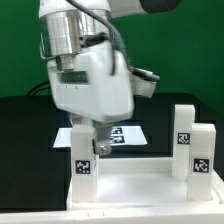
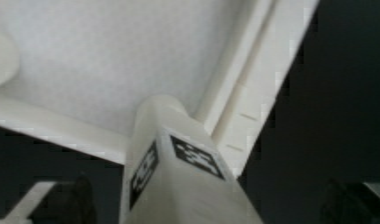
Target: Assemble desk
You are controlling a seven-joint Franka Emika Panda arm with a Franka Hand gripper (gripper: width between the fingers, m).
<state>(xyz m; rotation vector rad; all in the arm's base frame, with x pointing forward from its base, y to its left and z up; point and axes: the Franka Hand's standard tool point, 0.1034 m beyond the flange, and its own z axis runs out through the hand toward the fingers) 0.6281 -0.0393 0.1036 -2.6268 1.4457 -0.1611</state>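
Large flat white plastic desk top [image 1: 130, 195] lies on the black table. Blocky tagged white leg [image 1: 84, 160] stands in its corner socket; gripper [image 1: 92, 140] is spread wide above it, leg apparently released.

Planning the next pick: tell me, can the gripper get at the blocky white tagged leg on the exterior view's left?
Probably yes: the gripper hangs open right above that blocky white tagged leg, nothing between them.
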